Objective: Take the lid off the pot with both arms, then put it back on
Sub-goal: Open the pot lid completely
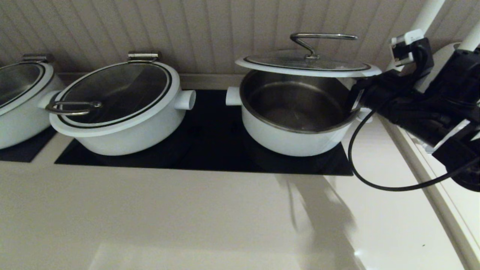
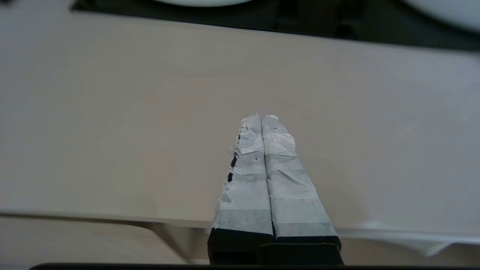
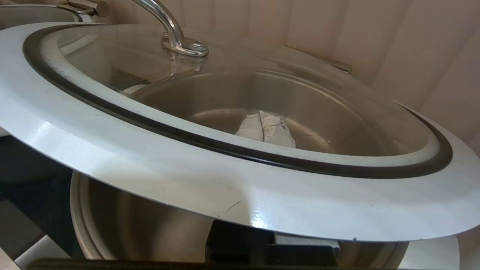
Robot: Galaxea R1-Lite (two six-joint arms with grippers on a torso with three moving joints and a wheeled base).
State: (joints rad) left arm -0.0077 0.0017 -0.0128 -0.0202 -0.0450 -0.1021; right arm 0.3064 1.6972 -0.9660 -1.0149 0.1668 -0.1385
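The pot (image 1: 296, 131) stands on the right of the black mat, its steel inside showing. The lid (image 1: 307, 63) is held raised above it, roughly level, with its steel bar handle (image 1: 318, 37) on top. My right arm (image 1: 412, 105) reaches in from the right. My right gripper (image 3: 264, 129) is shut and lies under the lid's white rim (image 3: 150, 157); its taped fingertips show through the glass, bearing the lid from below. My left gripper (image 2: 261, 117) is shut and empty over the beige counter (image 2: 112, 112), out of the head view.
A second white pot (image 1: 120, 112) with a closed lid and overhanging loop handle sits left on the black mat (image 1: 210, 142). A third pot (image 1: 18, 101) is at the far left. A panelled wall (image 1: 210, 30) rises close behind. The counter's edge (image 1: 431, 180) runs along the right.
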